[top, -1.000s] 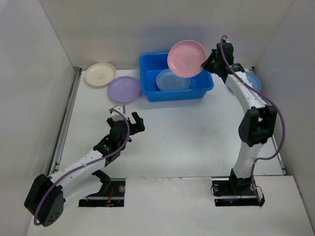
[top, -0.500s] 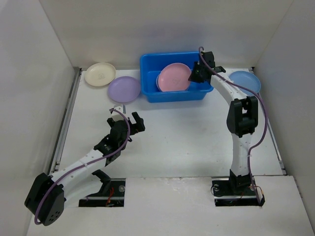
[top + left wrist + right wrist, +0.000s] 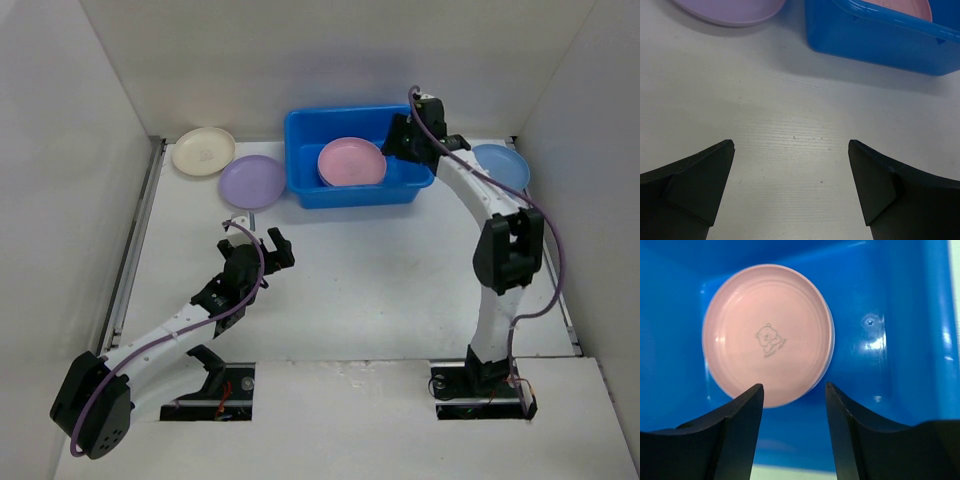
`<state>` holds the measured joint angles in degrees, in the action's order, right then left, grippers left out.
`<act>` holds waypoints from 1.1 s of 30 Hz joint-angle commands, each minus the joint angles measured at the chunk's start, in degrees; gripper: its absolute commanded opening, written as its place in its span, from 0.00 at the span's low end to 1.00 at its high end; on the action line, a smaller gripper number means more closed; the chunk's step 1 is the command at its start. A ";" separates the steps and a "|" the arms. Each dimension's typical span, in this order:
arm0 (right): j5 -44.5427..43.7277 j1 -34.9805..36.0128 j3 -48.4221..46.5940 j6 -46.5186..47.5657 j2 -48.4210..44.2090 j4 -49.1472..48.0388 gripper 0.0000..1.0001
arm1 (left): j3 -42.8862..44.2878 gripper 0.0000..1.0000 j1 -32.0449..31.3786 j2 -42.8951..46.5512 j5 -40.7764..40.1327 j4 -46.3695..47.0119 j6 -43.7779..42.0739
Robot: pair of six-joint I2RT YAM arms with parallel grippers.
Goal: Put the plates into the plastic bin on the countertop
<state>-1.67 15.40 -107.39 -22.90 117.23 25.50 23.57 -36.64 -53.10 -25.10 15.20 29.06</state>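
My right hand (image 3: pixel 792 387) hangs over the bright blue rectangular plastic bin (image 3: pixel 360 192), fingers apart and holding nothing. The round pink plastic plate (image 3: pixel 767 335) lies flat inside the bin. My left hand (image 3: pixel 790 145) hovers spread wide and empty above the white bench (image 3: pixel 790 100), near the round lavender plastic plate (image 3: pixel 252 181).

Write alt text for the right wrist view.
A pink plate with a small bear print lies flat inside the blue plastic bin. The right gripper is open and empty, its two black fingers framing the plate's near edge.
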 commanded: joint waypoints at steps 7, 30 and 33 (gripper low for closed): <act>-11.15 -5.67 18.51 -1.97 -21.94 -10.12 0.60 | -0.02 1.00 0.04 0.81 -0.30 2.46 0.47; 5.00 -34.86 38.40 -31.76 -12.74 -24.18 0.66 | -0.02 1.00 -0.05 0.72 0.05 2.46 0.56; 6.94 -36.09 37.70 -35.63 -9.57 -25.49 0.66 | -0.02 1.00 0.13 0.72 0.14 2.46 0.65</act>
<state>1.58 -19.79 -67.46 -51.96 105.65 4.14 23.57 -36.64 -53.10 -25.02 15.20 29.08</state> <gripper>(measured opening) 0.661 0.997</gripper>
